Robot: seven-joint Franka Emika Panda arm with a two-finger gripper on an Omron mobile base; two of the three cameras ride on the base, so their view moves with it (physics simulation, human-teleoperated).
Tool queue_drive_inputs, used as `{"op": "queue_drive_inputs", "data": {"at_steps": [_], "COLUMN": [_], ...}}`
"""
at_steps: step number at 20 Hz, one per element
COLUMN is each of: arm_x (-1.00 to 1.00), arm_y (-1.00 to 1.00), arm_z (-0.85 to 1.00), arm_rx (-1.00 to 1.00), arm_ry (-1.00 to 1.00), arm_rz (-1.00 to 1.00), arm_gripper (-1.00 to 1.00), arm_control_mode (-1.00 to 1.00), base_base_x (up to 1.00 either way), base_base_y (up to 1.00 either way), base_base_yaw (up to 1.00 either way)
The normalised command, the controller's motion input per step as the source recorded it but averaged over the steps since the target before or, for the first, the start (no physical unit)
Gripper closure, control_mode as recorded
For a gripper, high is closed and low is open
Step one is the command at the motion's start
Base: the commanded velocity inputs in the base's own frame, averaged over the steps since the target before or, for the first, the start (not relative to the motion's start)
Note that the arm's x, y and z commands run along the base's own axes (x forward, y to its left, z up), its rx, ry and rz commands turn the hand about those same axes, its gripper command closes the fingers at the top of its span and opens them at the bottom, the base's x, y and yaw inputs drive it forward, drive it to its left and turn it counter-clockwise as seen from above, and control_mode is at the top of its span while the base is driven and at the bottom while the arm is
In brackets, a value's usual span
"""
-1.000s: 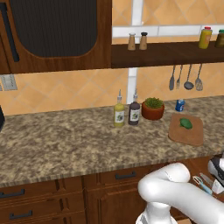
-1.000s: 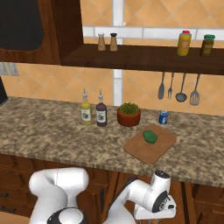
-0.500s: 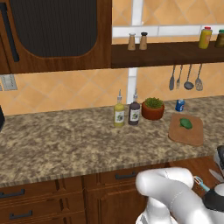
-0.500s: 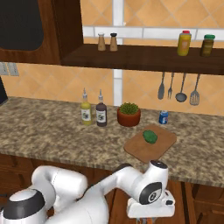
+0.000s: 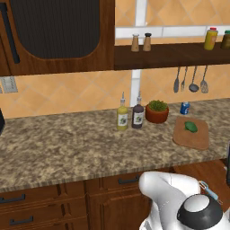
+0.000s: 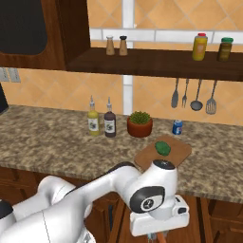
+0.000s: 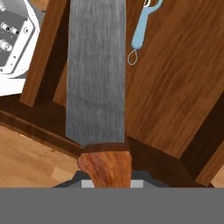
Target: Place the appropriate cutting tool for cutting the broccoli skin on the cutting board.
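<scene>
Above wooden drawer point(image 7: 183, 83): knife point(image 7: 97, 70), blade away.

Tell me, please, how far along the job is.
Done: the gripper is shut on the knife by its wooden handle, down below the counter. In hand: that knife, with a blue peeler lying beyond it. Left: carrying a tool up to the board, which holds just the broccoli.

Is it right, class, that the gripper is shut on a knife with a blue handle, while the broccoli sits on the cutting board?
Not quite. The hand view shows the knife has a brown wooden handle; the blue thing beside it is a separate peeler. The gripper is shut on the knife, and the broccoli sits on the cutting board.
</scene>
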Motion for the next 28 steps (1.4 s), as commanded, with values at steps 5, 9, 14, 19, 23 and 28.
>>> {"op": "queue_drive_inputs", "data": {"at_steps": [5, 9, 14, 19, 23, 28], "arm_x": [0.26, 0.60, 0.82, 0.92, 0.53, 0.71], "arm_y": [-0.26, -0.42, -0.43, -0.16, 0.01, 0.11], "arm_z": [0.94, 0.72, 0.38, -0.01, -0.33, -0.50], "arm_rx": [0.08, 0.17, 0.20, 0.17, 0.06, 0.00], "arm_ry": [0.00, 0.00, 0.00, 0.03, -0.07, -0.11], "arm_rz": [0.02, 0.05, 0.04, 0.07, 0.08, 0.06], "arm_gripper": [1.00, 1.00, 1.00, 1.00, 1.00, 1.00], "arm_control_mode": [-1.00, -1.00, -1.00, -1.00, -1.00, -1.00], "base_base_x": [0.00, 0.00, 0.00, 0.00, 0.00, 0.00], "base_base_y": [0.00, 0.00, 0.00, 0.00, 0.00, 0.00], "base_base_yaw": [0.00, 0.00, 0.00, 0.00, 0.00, 0.00]}}
